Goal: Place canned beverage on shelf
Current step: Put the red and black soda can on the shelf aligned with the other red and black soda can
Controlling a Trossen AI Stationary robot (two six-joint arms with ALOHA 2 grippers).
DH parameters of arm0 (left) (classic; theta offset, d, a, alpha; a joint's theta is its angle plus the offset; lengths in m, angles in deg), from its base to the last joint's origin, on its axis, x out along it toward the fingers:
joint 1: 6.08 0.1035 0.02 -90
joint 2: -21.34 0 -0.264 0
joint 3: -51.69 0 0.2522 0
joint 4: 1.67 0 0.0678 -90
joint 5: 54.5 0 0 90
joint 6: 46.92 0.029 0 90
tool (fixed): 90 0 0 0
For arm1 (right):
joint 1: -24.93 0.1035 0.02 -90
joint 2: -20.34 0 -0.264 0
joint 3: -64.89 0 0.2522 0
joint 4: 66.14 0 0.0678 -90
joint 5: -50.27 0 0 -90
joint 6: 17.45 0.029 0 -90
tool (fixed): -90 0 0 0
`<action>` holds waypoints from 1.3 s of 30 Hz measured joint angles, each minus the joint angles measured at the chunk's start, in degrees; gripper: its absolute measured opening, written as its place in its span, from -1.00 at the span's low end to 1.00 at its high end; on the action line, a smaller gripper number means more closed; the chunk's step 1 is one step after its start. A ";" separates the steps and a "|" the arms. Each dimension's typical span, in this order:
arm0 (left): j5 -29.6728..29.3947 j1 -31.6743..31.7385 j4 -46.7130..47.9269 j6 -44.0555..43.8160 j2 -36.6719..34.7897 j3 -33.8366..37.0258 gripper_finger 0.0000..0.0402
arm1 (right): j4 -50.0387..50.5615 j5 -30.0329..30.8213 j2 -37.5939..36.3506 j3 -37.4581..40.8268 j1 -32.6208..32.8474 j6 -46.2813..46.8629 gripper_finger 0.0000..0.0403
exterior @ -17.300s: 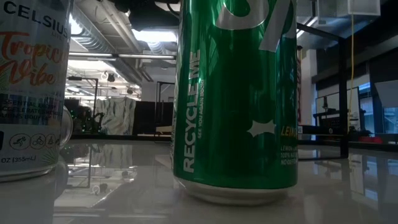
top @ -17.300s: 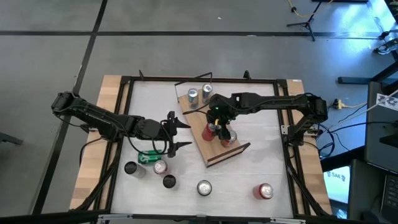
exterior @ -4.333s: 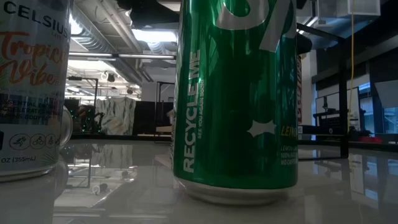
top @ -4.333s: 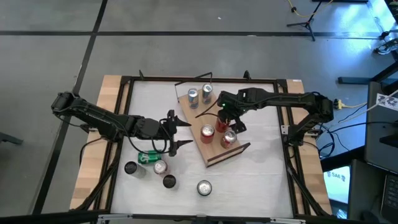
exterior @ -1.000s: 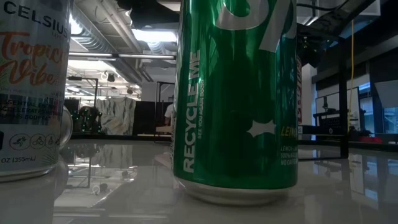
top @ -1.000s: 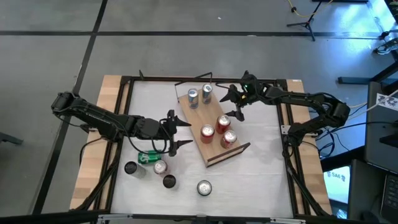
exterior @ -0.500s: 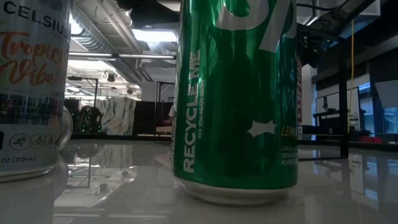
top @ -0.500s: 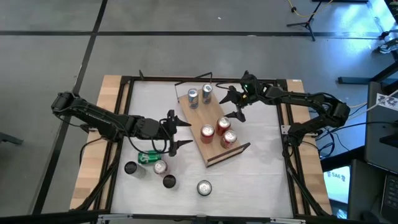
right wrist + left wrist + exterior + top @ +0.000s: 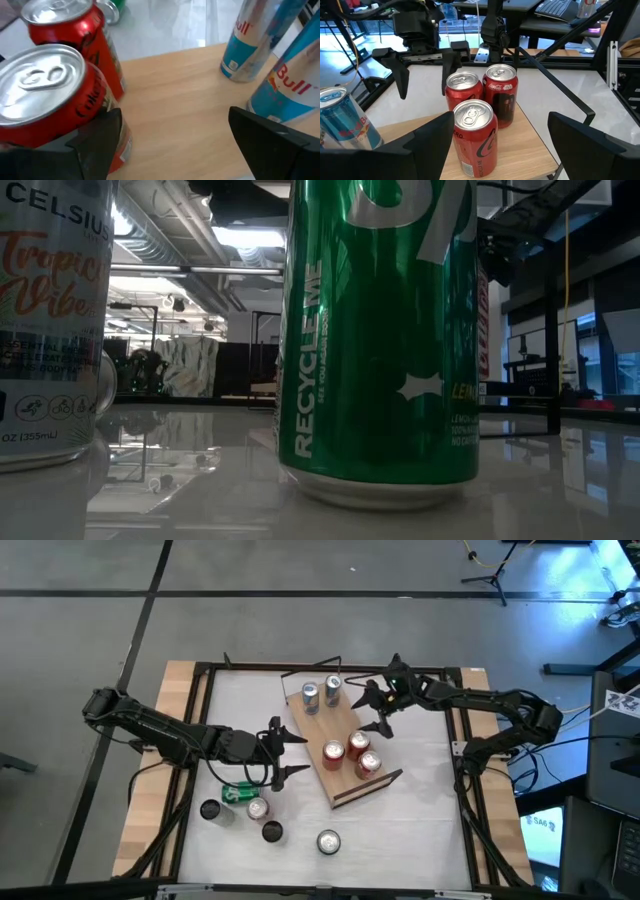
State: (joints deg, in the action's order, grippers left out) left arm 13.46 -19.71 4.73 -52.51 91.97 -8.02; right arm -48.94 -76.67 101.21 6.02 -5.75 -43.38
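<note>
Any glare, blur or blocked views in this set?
Low view: the green can fills the picture and blocks most of the table, whose top mirrors the ceiling lights. Right wrist view: the nearest red can is soft. High view: evenly lit, white tabletop bright.

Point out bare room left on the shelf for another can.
The shelf is bare mid-board, between the two slim blue-silver cans at the wire-frame end and the three red cans clustered near the dark-rim end. The red cluster's end is crowded.
</note>
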 joint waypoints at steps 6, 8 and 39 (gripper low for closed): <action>0.00 0.00 -0.01 -0.02 0.00 -0.01 0.55 | 4.56 5.11 -3.21 -4.64 -0.50 0.06 0.80; 0.00 0.00 0.00 -0.02 0.00 0.00 0.55 | 8.87 8.25 -4.59 -7.24 -0.48 0.61 0.80; 0.00 0.00 0.00 0.00 0.00 0.00 0.55 | 32.14 32.44 -7.24 -22.56 21.55 28.75 0.80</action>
State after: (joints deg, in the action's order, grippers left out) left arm 13.47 -19.71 4.73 -52.51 91.97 -8.03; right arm -16.80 -44.23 93.97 -16.55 15.80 -14.64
